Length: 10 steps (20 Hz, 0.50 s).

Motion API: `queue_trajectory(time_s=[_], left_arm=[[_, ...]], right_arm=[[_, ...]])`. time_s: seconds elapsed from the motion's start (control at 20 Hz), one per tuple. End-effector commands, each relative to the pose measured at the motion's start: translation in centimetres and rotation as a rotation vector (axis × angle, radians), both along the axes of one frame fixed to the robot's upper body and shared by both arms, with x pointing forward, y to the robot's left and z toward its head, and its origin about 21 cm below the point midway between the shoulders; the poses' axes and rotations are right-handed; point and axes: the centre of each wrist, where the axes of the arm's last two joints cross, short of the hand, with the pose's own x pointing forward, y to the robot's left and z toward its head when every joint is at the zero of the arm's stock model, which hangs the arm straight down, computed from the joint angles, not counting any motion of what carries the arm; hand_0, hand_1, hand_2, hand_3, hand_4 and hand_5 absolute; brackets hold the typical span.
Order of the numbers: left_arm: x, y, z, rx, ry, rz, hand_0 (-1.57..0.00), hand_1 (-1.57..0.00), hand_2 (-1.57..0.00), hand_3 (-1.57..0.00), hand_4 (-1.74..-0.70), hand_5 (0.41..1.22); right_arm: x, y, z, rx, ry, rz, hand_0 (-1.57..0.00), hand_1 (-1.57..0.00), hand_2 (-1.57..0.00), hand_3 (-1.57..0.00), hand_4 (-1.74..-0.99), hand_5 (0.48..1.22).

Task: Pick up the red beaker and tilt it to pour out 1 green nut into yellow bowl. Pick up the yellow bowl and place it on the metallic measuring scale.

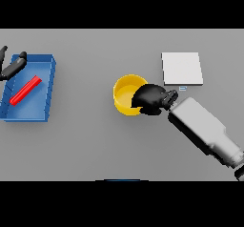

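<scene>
Reaching in from the lower right, my right hand [151, 98] sits at the right-hand rim of the yellow bowl [126, 93], dark fingers curled over that edge so that I appear to have the bowl pinched by its wall. I judge the grasp made and the carry the step ahead. What matters is the line from here to the metallic measuring scale [181, 68]: the pale square plate lies up and to the right of the bowl, near it, on my right arm's own side, so the bowl must travel mostly rightward and somewhat away from me, past my own wrist. The red beaker [26, 89] lies flat in the blue tray [46, 64] far to the left, its long axis diagonal. My left hand [13, 65] hovers at the tray's top left corner, fingers straight, holding nothing. I cannot make out a green nut inside the bowl.
</scene>
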Motion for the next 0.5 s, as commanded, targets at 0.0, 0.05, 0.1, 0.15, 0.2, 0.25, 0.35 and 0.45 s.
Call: queue_trajectory(time_s=[0.0,0.05,0.1,0.15,0.2,0.25,0.35,0.45], left_arm=[[-0.1,-0.2,-0.4,-0.007,0.001,-0.009,0.0,0.0,0.0,0.0,-0.72,0.695],[-0.1,0.0,-0.3,-0.007,0.001,-0.001,0.0,0.0,0.0,0.0,-0.72,0.696],[0.3,-0.3,0.0,-0.007,-0.007,-0.003,0.0,0.0,0.0,0.0,-0.72,0.696],[0.1,-0.3,-0.3,-0.012,-0.004,-0.001,0.0,0.0,0.0,0.0,-0.72,0.694],[0.1,-0.3,-0.1,-0.006,-0.002,-0.003,0.0,0.0,0.0,0.0,-0.72,0.693],[0.0,-0.1,-0.4,-0.004,-0.005,-0.004,0.0,0.0,0.0,0.0,-0.72,0.693],[0.1,-0.2,-0.2,0.0,-0.002,-0.01,0.0,0.0,0.0,0.0,-0.72,0.688],[0.0,-0.7,-0.4,0.006,0.004,-0.015,0.0,0.0,0.0,0.0,-0.71,0.686]], right_arm=[[0.2,0.0,0.6,0.006,-0.006,-0.002,-1.53,-1.53,-1.33,-1.32,-1.727,1.211],[0.4,-0.2,1.5,0.017,-0.009,-0.008,-1.54,-1.54,-1.33,-1.34,-1.73,1.213],[0.6,-0.5,1.9,0.019,-0.014,-0.02,-1.55,-1.55,-1.34,-1.33,-1.732,1.215],[0.7,-0.7,2.7,0.023,-0.017,-0.035,-1.55,-1.55,-1.34,-1.32,-1.734,1.216],[0.4,-0.9,3.3,0.031,-0.015,-0.042,-1.56,-1.56,-1.39,-1.28,-1.735,1.217],[0.5,-1.3,4.1,0.043,-0.027,-0.043,-1.56,-1.56,-1.41,-1.25,-1.737,1.218],[0.4,-1.9,5.0,0.057,-0.053,-0.062,-1.56,-1.56,-1.43,-1.21,-1.738,1.219],[0.6,-2.7,6.2,0.056,-0.103,-0.109,-1.57,-1.57,-1.46,-1.18,-1.739,1.22]])
